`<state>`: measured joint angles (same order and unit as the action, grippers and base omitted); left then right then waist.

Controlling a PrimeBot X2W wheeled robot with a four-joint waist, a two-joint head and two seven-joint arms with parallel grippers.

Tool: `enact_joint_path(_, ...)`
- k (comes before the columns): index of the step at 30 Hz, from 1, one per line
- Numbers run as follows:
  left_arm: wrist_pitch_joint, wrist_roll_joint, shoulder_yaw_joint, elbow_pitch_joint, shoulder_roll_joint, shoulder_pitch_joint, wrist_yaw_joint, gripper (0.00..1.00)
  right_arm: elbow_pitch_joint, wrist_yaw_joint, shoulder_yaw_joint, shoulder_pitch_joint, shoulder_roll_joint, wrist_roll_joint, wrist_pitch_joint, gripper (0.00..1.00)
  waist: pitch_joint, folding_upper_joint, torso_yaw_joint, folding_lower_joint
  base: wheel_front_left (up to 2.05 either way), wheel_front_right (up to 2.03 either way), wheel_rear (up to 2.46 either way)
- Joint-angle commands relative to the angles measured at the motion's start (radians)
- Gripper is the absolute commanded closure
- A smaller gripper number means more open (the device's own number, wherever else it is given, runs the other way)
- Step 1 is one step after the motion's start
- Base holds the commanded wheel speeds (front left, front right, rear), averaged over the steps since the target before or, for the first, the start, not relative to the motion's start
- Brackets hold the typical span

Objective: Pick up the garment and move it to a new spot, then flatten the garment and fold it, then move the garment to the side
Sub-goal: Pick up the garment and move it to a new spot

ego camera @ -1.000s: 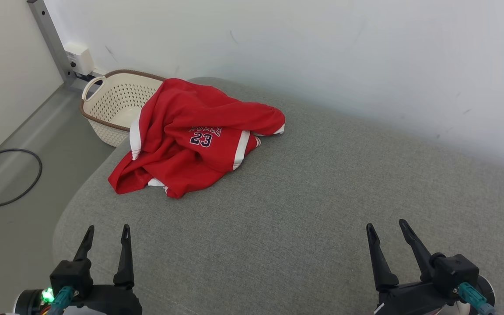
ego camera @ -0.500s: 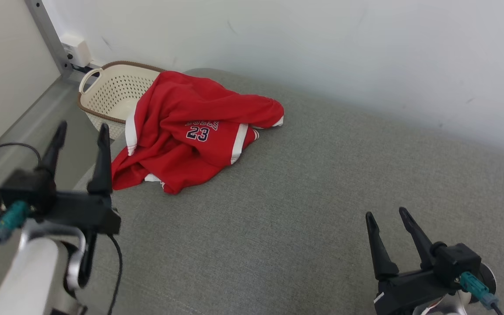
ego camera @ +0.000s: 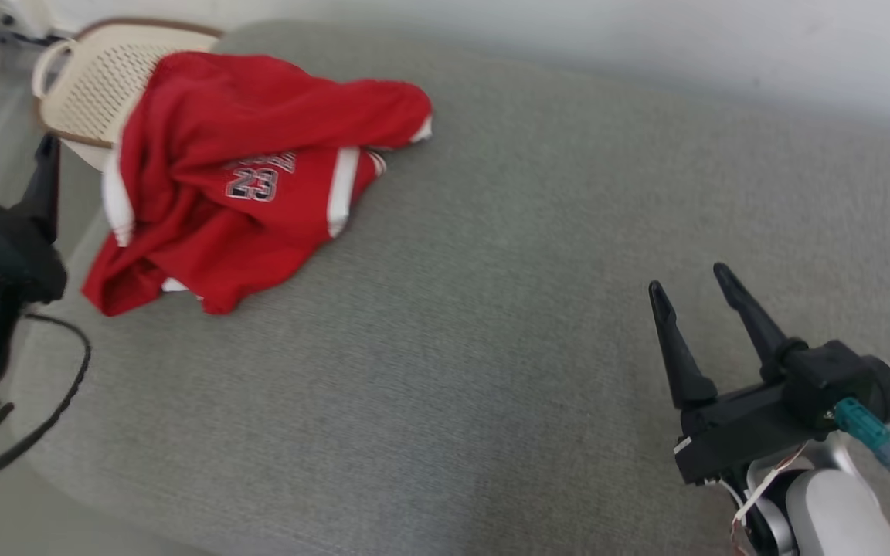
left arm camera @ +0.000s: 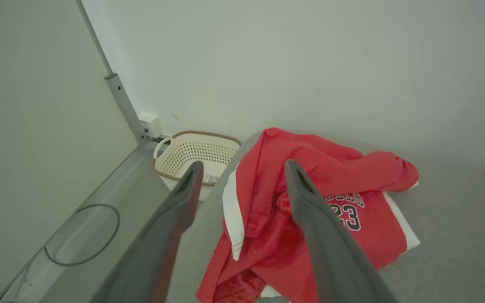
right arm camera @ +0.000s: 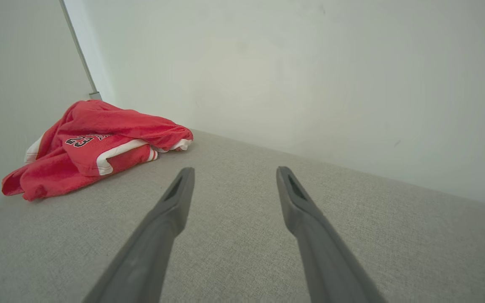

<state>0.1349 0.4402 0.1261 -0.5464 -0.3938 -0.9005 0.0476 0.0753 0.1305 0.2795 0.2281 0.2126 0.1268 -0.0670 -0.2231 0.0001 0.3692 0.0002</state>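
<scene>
Grey cushion (ego camera: 491,324) holds crumpled garment (ego camera: 213,216), basket (ego camera: 93,81) partly hidden behind it

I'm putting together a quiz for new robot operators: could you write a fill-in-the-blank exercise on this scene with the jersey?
The garment on the grey cushion is white-trimmed and ____.
Its printed number is ____.
The left gripper and the right gripper both stand ____.
The gripper nearer the cream basket is the ____ one.
Missing words: red; 23; open; left.
</scene>
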Motion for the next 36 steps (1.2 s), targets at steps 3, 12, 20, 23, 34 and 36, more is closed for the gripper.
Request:
enact_joint_path(3, 0.018, 0.018, 0.004, -0.115, -0.018, -0.047, 0.033, 0.0, 0.013, 0.0, 0.005, 0.036, 0.021, -0.004, 0.008, 0.0, -0.162, -0.0001, -0.127, -0.0002, 0.0, 0.0, 0.0)
enact_joint_path(12, 0.028, 0.074, 0.003, -0.368, -0.077, -0.132, 0.071, 0.0, 0.055, 0.0, 0.011, 0.084, 0.045, -0.009, 0.027, 0.0, -0.29, -0.0001, -0.204, -0.0002, 0.0, 0.0, 0.0)
enact_joint_path(20, -0.043, 0.067, -0.013, -0.476, -0.14, -0.179, 0.049, 0.12, 0.082, 0.0, -0.008, 0.086, 0.053, -0.015, 0.033, 0.0, -0.35, -0.0001, -0.242, -0.0002, 0.0, 0.0, 0.0)
enact_joint_path(23, -0.089, 0.058, -0.008, -0.499, -0.146, -0.189, 0.04, 1.0, 0.085, 0.0, -0.012, 0.084, 0.053, -0.017, 0.033, 0.0, -0.351, -0.0001, -0.243, -0.0002, 0.0, 0.0, 0.0)
enact_joint_path(34, -0.34, -0.044, 0.052, -0.471, -0.169, -0.264, -0.025, 1.0, 0.06, 0.0, -0.012, 0.053, 0.031, -0.007, 0.021, 0.0, -0.262, -0.0001, -0.212, -0.0002, 0.0, 0.0, 0.0)
enact_joint_path(36, -0.362, -0.044, 0.053, -0.451, -0.163, -0.276, -0.034, 1.0, 0.051, 0.0, -0.011, 0.048, 0.024, -0.002, 0.015, 0.0, -0.235, -0.0001, -0.207, -0.0002, 0.0, 0.0, 0.0)
